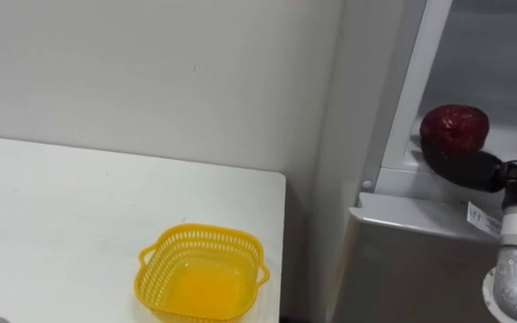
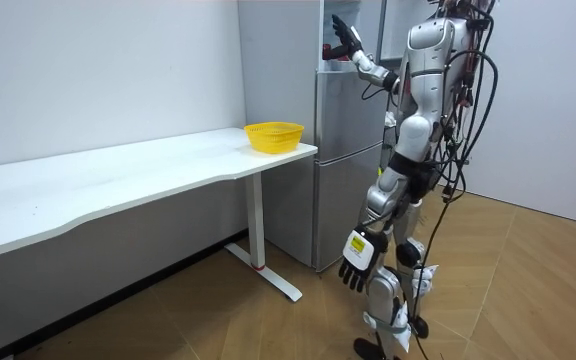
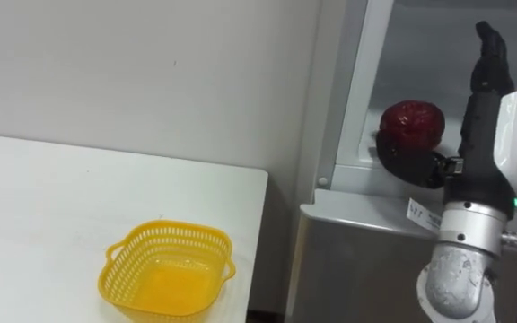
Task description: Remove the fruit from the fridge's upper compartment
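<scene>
Right eye view: right hand, straight fingers, holding nothing.
Left hand: hanging, fingers relaxed.
Fruit: red, round, glossy.
Basket: yellow lattice.

Sparse test room: white desk, grey fridge, wood floor, plain walls.

Basket: bright yellow, lattice-mesh walls. Worktop: plain white. Fruit in fridge: dark glossy red. Fridge: silver-grey ext., white frame edge. Right hand: black w/ white back plate. Left hand: black. Floor: light-brown wood, herringbone. Wall: off-white.
</scene>
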Robot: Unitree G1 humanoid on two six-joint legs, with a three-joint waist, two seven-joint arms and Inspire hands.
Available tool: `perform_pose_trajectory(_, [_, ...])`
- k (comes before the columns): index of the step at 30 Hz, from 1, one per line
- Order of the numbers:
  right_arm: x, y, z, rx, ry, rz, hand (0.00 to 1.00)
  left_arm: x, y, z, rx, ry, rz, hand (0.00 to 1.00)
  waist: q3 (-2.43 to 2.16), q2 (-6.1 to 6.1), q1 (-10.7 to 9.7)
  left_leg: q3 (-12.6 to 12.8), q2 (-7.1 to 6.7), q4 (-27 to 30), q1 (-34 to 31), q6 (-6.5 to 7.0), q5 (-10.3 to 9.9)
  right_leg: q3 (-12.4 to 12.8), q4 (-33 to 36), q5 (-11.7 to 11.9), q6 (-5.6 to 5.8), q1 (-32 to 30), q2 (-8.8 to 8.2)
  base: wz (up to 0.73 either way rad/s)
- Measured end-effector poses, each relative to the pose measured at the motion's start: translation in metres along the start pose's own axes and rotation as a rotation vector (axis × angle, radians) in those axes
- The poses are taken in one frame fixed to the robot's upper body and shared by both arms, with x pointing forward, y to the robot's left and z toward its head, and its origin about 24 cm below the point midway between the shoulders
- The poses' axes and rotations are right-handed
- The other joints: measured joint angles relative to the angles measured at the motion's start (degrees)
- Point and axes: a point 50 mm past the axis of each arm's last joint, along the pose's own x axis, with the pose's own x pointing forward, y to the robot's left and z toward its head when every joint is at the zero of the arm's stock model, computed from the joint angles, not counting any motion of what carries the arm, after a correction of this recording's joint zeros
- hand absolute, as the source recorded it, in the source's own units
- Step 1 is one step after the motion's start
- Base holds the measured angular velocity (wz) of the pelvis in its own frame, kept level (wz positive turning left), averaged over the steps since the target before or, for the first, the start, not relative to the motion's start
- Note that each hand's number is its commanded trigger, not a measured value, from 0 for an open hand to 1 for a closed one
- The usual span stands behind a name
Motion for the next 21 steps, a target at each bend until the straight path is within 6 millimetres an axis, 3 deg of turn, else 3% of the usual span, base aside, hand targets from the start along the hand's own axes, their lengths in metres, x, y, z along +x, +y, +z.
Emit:
perform_pose_trajectory(10, [0.003, 0.003, -0.01, 0.009, 0.055, 0.064, 0.0, -0.001, -0.003, -0.004, 0.015, 0.013, -0.042, 0.0, -0.09, -0.44, 0.23, -0.6, -0.18, 0.94, -0.41, 0.0, 0.0, -1.03, 0.08, 0.0, -0.01, 0.5, -0.25, 0.05])
perform_pose_trajectory(18, [0.009, 0.002, -0.018, 0.058, 0.124, 0.136, 0.0, -0.001, -0.003, -0.008, 0.016, 0.026, -0.049, 0.0, -0.37, -1.85, -0.17, -0.52, -0.18, 1.16, -0.85, 0.01, 0.0, -1.16, 0.18, -0.01, -0.02, 0.46, -0.31, 0.0])
perform_pose_trajectory(21, [0.013, -0.002, -0.02, 0.068, 0.134, 0.17, 0.0, -0.001, -0.001, -0.007, 0.017, 0.025, -0.043, 0.0, -0.25, -2.18, -0.07, -0.55, -0.22, 1.15, -0.92, 0.01, -0.01, -1.14, 0.19, -0.01, -0.02, 0.48, -0.33, 0.0])
